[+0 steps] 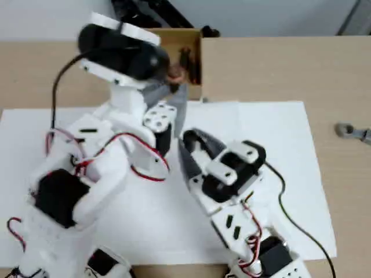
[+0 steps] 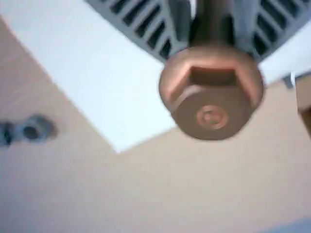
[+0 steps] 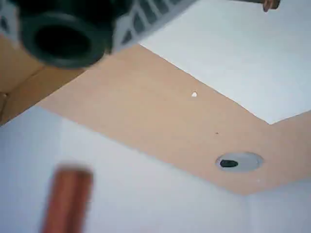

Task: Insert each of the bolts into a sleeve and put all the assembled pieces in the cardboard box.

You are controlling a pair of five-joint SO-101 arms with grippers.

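The job is partly done at best. My left tool (image 1: 174,81) is clamped on a copper bolt (image 2: 211,94) with a hexagonal flanged head, and the shank above the head looks dark. I judge that it does not wear its sleeve yet, though I cannot be sure. This tool hangs right at the near wall of the cardboard box (image 1: 196,43), which stands at the far edge of the surface (image 1: 290,69), about midway along it. The bolt is between the jaws, head pointing toward the wrist, above the box's near rim rather than well inside. Dark shapes lie in the box, but I cannot tell whether they are finished pieces.

My right tool (image 1: 191,145) sits over the white sheet (image 1: 278,150) near the middle of the surface, closed around a black sleeve (image 3: 60,39) whose open bore faces its wrist camera. A copper shank (image 3: 68,199) shows blurred nearby and apart from that sleeve. I cannot tell what it rests on or what holds it.

What is left, as I judge it, is to drop the left piece into the box, then mate the black sleeve with a bolt and box that too. A small grey metal piece (image 1: 348,130) lies at the right edge of the surface, well away from both tools.
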